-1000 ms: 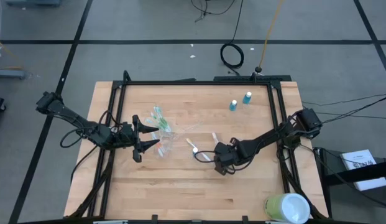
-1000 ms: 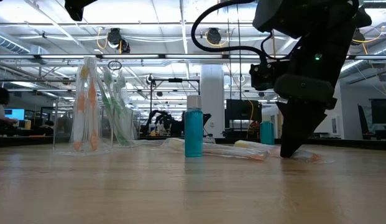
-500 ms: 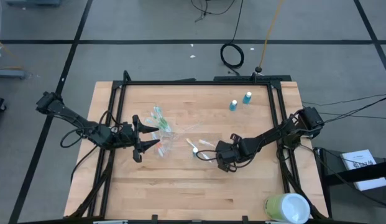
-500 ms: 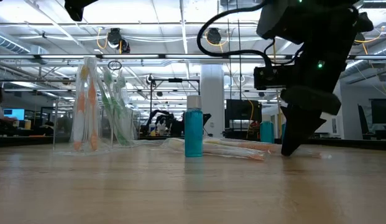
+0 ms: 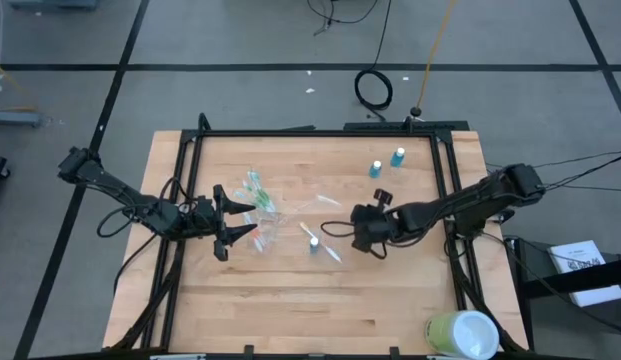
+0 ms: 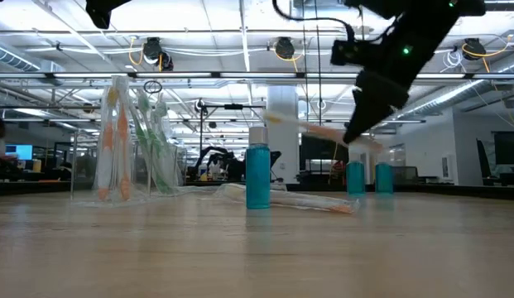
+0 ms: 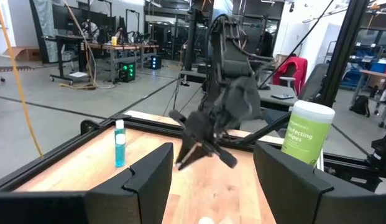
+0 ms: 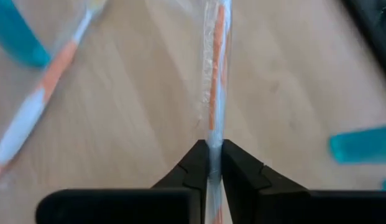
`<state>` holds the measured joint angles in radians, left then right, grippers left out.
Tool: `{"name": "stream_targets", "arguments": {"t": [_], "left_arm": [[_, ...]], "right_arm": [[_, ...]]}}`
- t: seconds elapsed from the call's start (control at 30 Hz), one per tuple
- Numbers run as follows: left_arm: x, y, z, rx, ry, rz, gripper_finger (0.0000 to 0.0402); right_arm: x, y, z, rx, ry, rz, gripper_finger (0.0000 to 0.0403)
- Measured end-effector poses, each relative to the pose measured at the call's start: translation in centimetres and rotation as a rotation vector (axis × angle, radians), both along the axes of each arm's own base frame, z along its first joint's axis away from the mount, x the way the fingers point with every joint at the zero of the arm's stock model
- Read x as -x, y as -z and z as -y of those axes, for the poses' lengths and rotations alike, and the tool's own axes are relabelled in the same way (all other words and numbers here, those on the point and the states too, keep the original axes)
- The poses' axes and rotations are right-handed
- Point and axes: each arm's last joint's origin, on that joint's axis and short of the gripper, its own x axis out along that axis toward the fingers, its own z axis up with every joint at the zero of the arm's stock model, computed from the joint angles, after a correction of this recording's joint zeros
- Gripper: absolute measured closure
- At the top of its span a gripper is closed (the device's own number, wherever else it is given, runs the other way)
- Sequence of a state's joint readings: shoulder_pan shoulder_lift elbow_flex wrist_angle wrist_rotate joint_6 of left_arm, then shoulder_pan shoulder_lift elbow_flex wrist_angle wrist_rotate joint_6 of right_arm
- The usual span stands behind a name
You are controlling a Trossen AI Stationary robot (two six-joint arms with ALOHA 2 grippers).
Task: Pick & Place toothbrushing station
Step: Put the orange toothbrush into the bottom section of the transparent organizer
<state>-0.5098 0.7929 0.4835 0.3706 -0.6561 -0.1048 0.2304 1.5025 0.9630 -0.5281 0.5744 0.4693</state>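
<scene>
A wooden table with a black frame fills the middle of the high view, with a big pale green-and-white tub of wipes standing at its near right corner, well apart from everything else. The left arm reaches in from the left side, and its gripper hangs still, well above the height of the clear cup, its fingers spread wide apart and holding nothing. That clear cup stands upright in the left half of the table, and in the low view several toothbrushes with orange and green handles stand bunched inside it. The right arm comes in from the right edge, and its gripper is lifted off the wood near the table's middle, its fingers clamped on a wrapped toothbrush with an orange stripe; in the low view this toothbrush hangs in the air, tilted, above the tabletop. Another toothbrush lies flat on the wood between the two grippers, just beside a small blue tube with a white cap that stands upright. Two more blue tubes stand close together near the far right part of the table.
</scene>
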Motion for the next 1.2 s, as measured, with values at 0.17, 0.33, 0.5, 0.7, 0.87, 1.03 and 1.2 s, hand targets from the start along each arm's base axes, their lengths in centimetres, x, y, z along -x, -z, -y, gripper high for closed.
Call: {"name": "stream_targets", "arguments": {"t": [0.17, 0.33, 0.5, 0.7, 0.87, 1.03, 1.2], "left_arm": [[0.0, 0.0, 0.0, 0.001, 0.0, -0.003, 0.0172], [-0.2, 0.3, 0.0, -0.009, -0.01, -0.018, 0.0172], [-1.6, 1.4, -0.1, -0.031, -0.05, -0.075, 0.0172], [-3.6, 1.9, -0.4, -0.097, -0.079, -0.048, 0.0172], [-4.7, 2.1, -0.1, -0.153, 0.015, 0.001, 0.0172], [-5.8, 2.8, 0.0, -0.226, 0.049, -0.001, 0.0172], [-6.6, 3.1, 0.0, -0.262, 0.036, 0.039, 0.0172]], "right_arm": [[-0.5, -2.1, 1.0, 0.043, -0.07, 0.118, 0.0382], [-1.1, -2.9, 1.7, 0.085, -0.119, 0.254, 0.0376], [-1.5, -2.8, 1.7, 0.104, -0.205, 0.39, 0.038], [-1.8, -2.6, 1.1, 0.049, -0.412, 0.555, 0.0378], [-1.5, -2.3, 0.9, 0.037, -0.499, 0.633, 0.0379], [-1.6, -2.5, 0.6, -0.003, -0.578, 0.673, 0.0377], [-1.6, -2.6, 0.5, -0.027, -0.614, 0.686, 0.0379]]}}
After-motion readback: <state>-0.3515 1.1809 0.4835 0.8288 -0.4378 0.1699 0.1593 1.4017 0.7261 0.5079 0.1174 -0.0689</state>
